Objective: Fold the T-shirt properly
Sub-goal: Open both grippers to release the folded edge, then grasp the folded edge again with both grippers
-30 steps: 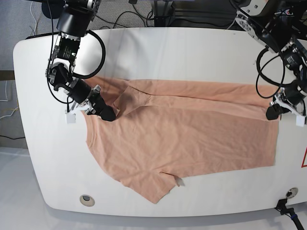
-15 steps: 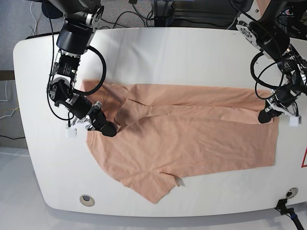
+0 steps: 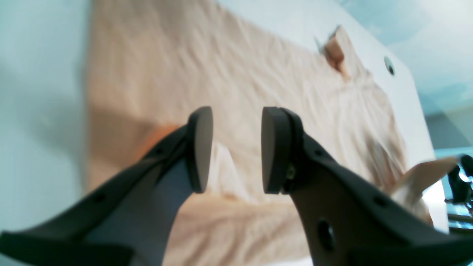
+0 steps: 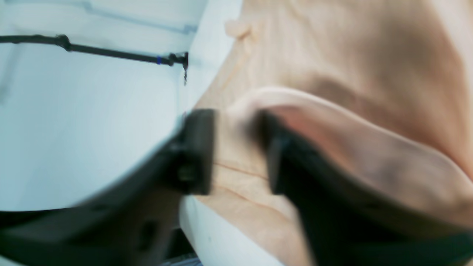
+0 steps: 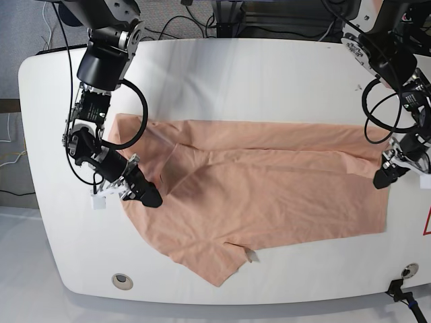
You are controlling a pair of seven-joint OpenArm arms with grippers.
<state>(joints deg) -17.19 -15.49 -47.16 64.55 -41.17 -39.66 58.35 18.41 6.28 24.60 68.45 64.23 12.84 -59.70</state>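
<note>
The peach T-shirt (image 5: pixel 269 195) lies spread across the white table (image 5: pixel 236 74), with a folded layer along its far half and a sleeve (image 5: pixel 219 266) pointing toward the front edge. My right gripper (image 5: pixel 147 196) is at the shirt's left edge. In the blurred right wrist view (image 4: pixel 236 147) its jaws stand apart and a fold of the shirt (image 4: pixel 351 147) lies draped over one finger. My left gripper (image 5: pixel 381 180) is at the shirt's right edge. In the left wrist view (image 3: pixel 236 147) it is open just above the shirt (image 3: pixel 258 74), with nothing between the pads.
Round holes sit in the table near the front left (image 5: pixel 122 280) and front right (image 5: pixel 406 271). Cables and arm bases (image 5: pixel 229 17) crowd the back edge. A red mark (image 5: pixel 427 222) is at the right edge.
Both grippers moved toward the table's front edge over the last second. The shirt's far edge and fold shifted forward with them, and a flap at the far left now lies flatter.
</note>
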